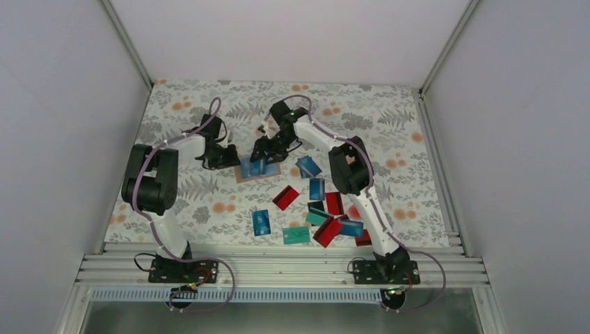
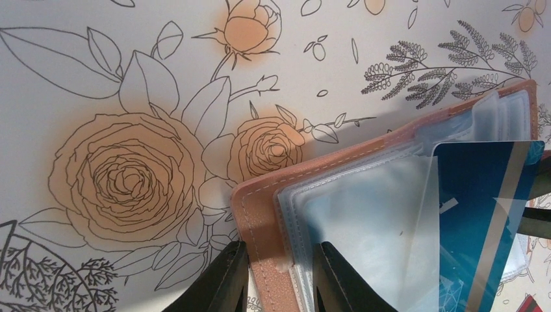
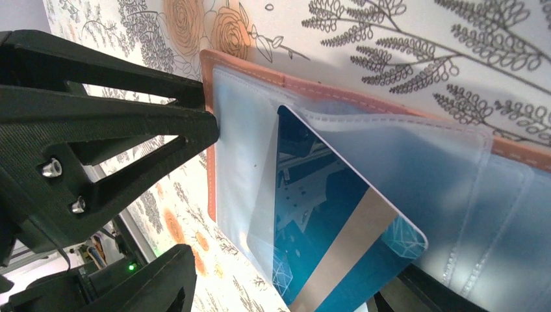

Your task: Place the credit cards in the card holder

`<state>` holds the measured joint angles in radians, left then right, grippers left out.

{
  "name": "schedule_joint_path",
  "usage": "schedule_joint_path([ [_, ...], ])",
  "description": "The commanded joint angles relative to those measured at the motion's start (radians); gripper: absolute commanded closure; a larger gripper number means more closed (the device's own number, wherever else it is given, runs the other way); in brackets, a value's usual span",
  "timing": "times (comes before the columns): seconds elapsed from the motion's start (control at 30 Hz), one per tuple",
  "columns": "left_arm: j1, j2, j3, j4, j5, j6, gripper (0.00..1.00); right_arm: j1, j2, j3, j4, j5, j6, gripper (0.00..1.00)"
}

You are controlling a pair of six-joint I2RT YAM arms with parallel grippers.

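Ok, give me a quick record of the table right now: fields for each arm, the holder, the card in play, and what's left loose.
left gripper: part open around one edge of the card holder
card holder: lying open, clear pockets facing up
right gripper: part open at a blue card
blue card: tilted, one corner under a clear pocket, most of it sticking out
loose cards: roughly ten, blue, teal and red, scattered by the right arm

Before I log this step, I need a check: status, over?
Left gripper part open around card holder edge. Right gripper part open at blue card, partway under clear pocket. No obstruction seen.
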<state>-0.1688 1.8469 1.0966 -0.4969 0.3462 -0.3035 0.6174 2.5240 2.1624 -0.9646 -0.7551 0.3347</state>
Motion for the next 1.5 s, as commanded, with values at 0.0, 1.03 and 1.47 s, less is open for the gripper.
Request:
schedule_joint_path([
  [0.0,-0.016,0.045,0.009,0.010,0.011,-0.006,0.74,0.009,0.077,0.036,-0.027,0.122,-0.027,0.35],
  [1.03,-0.022,0.048,0.183,-0.078,-0.026,-0.069,0.70,0.056,0.052,-0.014,0.030,0.120,-0.090,0.35],
  [1.47,-0.081,0.272,0.465,-0.240,-0.087,0.003,0.70,0.053,0.038,-0.067,0.070,0.104,-0.095,0.34],
])
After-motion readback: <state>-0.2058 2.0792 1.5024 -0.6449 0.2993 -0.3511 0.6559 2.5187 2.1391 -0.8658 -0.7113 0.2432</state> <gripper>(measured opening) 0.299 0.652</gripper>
